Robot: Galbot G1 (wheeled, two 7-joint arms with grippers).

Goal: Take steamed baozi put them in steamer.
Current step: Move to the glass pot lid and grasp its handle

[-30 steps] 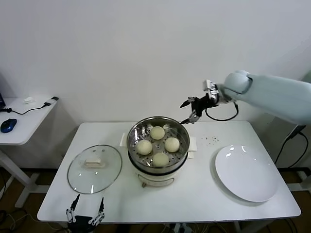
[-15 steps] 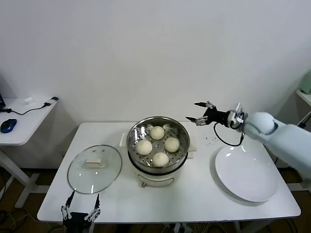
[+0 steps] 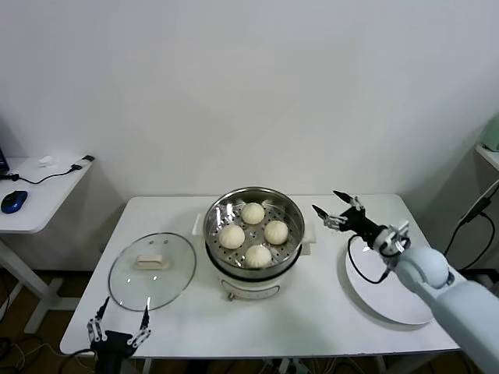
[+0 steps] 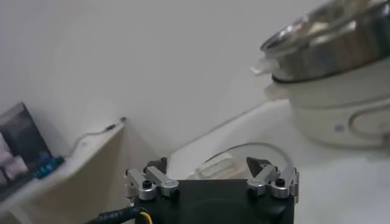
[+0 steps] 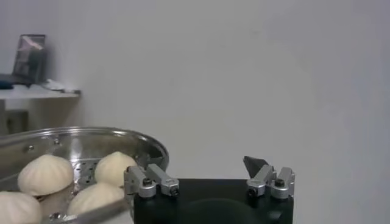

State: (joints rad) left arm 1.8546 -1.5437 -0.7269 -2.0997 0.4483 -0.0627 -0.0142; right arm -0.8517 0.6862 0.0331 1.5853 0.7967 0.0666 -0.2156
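The four steamed baozi [image 3: 253, 234] all lie inside the steamer [image 3: 253, 231], resting on its perforated floor in a loose diamond: one toward the wall, one toward the robot, one on each side. The steamer stands in the middle of the counter [image 3: 312, 312]. No bun is seen on the white plate [image 3: 394, 300] at the right or anywhere else on the counter, so I judge the loading part of the task finished. The relation that matters for any coming move is this: the buns lie to the left of the right pincer [image 3: 337, 210], lower than it, and the steamer rim is between them. The buns are round, so they have no long axis to align with. The right arm is clearly the nearer one; its pincer hovers just beside the steamer's right edge, above the counter between steamer and plate, with the fingers spread apart and nothing between them, touching nothing. In the right wrist view the buns [image 5: 73, 182] show close by, with the pincer [image 5: 210, 179] empty. The left pincer [image 3: 118, 333] is moving well above the front edge of the counter, near the glass lid [image 3: 152, 271], also spread apart and empty, well apart from the steamer.
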